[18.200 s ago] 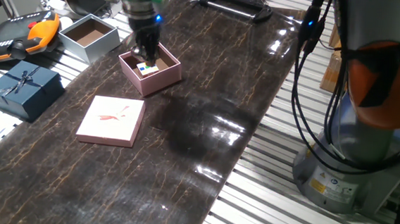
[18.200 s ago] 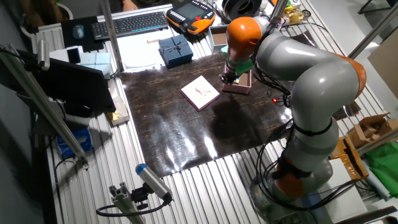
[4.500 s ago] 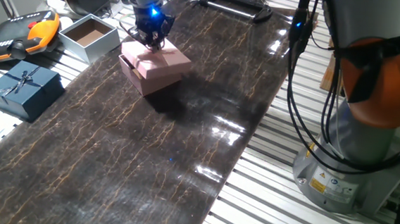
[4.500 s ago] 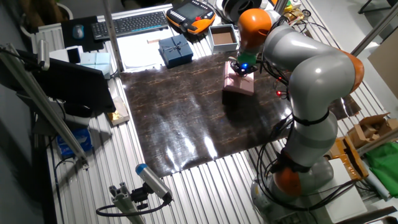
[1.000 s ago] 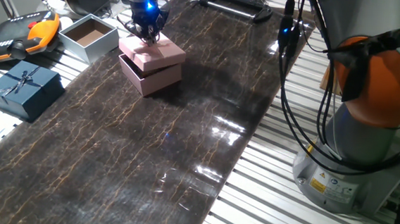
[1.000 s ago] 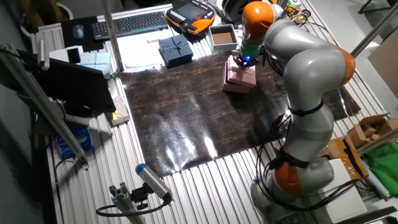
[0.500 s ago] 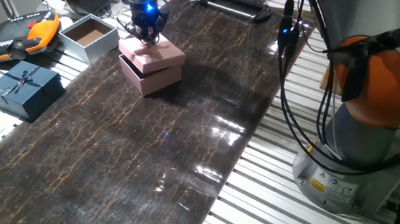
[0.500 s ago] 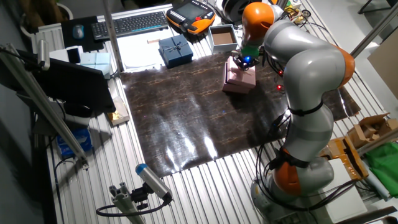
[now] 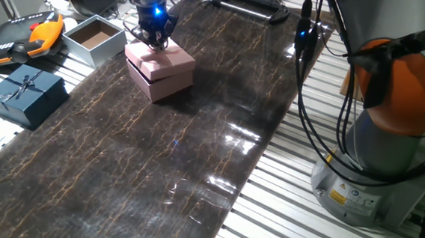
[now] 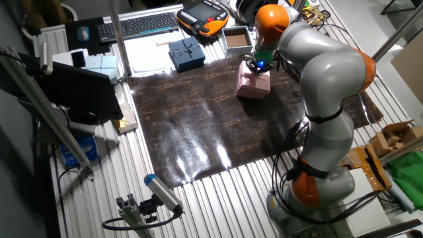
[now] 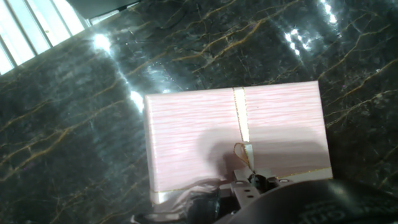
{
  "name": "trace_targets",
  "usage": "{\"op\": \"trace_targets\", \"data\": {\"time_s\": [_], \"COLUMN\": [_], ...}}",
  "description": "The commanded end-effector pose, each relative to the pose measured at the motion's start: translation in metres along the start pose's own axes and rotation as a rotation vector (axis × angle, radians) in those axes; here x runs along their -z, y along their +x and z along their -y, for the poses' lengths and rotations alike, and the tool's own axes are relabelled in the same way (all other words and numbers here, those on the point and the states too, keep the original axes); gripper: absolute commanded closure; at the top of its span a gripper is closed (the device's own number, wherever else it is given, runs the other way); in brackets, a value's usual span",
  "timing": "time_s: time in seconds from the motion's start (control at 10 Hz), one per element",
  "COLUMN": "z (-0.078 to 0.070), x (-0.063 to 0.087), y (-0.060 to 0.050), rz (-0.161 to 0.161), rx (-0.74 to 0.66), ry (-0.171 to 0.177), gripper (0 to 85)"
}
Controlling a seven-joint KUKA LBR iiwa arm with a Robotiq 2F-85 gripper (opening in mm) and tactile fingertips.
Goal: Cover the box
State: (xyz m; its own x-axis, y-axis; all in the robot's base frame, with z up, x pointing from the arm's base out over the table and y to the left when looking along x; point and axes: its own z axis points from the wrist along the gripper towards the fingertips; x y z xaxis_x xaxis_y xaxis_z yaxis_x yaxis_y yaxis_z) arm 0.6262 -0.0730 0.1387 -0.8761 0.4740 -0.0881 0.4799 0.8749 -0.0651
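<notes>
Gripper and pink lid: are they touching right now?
Touching. In one fixed view the gripper tip presses on the pink lid, no gap visible.

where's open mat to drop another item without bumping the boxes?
Most of the dark mat is bare: everything from the pink box toward the near end and out to the robot base. The far corner is crowded: the gripper sits on the pink lid, beside the grey box. The blue box lines the mat's edge.
</notes>
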Motion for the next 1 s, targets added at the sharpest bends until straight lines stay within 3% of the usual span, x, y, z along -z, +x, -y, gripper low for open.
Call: {"op": "trace_targets", "data": {"time_s": [0.0,0.9], "z": [-0.0011,-0.0066], "x": [-0.0005,-0.0079], "y": [0.0009,0.0016], "rz": [0.002,0.016], "rx": [-0.002,-0.027], "ry": [0.0,0.015], "gripper": [84.3,84.3]}}
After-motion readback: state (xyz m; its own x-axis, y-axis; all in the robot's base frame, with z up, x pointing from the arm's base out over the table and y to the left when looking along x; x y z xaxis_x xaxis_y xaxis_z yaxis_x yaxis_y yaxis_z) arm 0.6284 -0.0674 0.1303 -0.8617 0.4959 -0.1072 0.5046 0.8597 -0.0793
